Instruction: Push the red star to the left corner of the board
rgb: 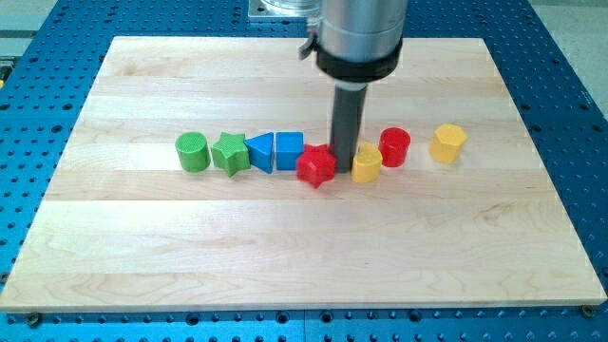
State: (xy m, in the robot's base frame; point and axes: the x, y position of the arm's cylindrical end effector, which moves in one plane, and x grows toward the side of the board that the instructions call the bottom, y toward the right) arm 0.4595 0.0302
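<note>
Camera view: no pincer fitted, so no state to tell; my tip [344,158] sits between red star [316,166] and yellow block [366,164] mid-worktop [142,247]; best push leftward, skirting blue cube [289,150].

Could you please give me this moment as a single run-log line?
my tip: between red star and yellow block | red star: mid-board, against blue cube | corner: not reached

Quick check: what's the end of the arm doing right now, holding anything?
My tip: a plain rod, holding nothing, down on the board between the red star and the yellow block.
</note>
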